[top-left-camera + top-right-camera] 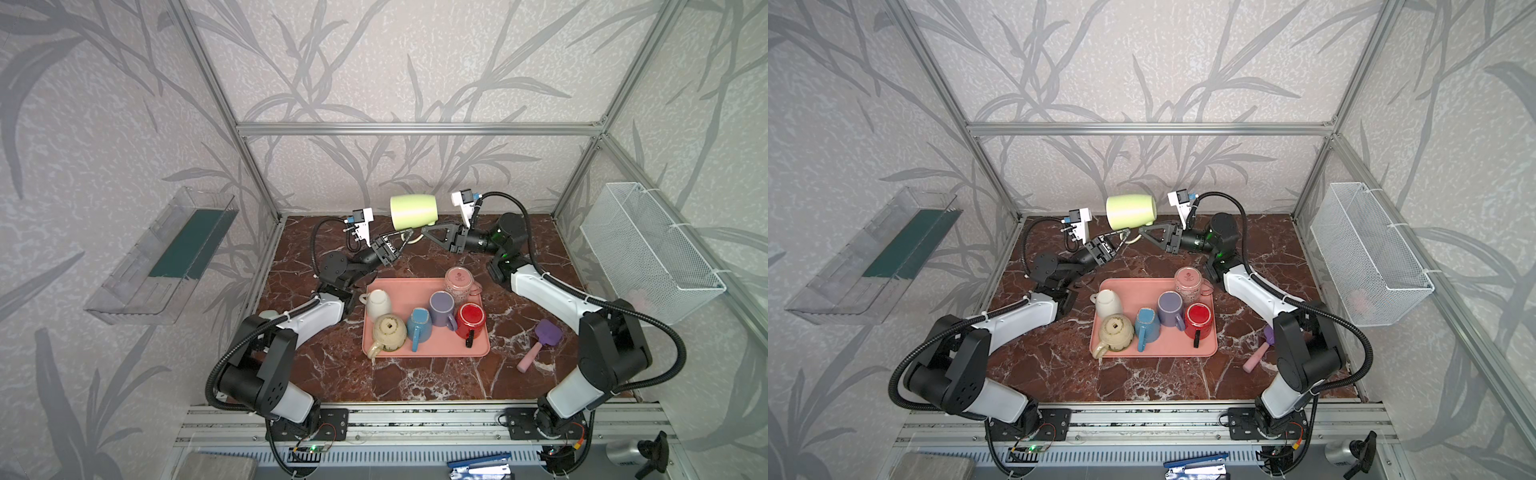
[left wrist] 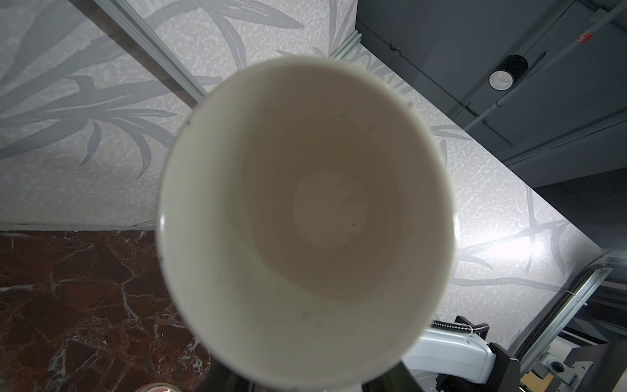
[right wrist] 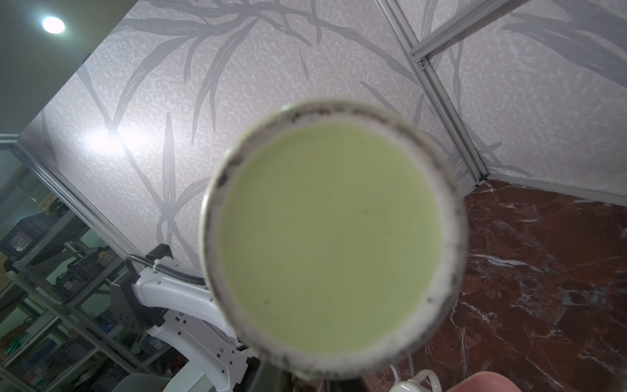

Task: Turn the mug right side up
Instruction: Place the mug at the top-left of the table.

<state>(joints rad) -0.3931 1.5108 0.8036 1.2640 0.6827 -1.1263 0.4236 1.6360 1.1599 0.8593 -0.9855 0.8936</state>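
Note:
A light green mug hangs on its side in the air above the back of the table, its handle pointing down. My right gripper comes in from the right with its fingertips together at the handle. My left gripper reaches the same handle from the left, its fingers either side of it; how far they are apart does not show. The left wrist view looks into the mug's white inside. The right wrist view faces its green base. The mug hides both sets of jaws there.
A pink tray in the table's middle holds several mugs, most upside down. A purple brush lies to its right. A white wire basket hangs on the right wall and a clear bin on the left wall.

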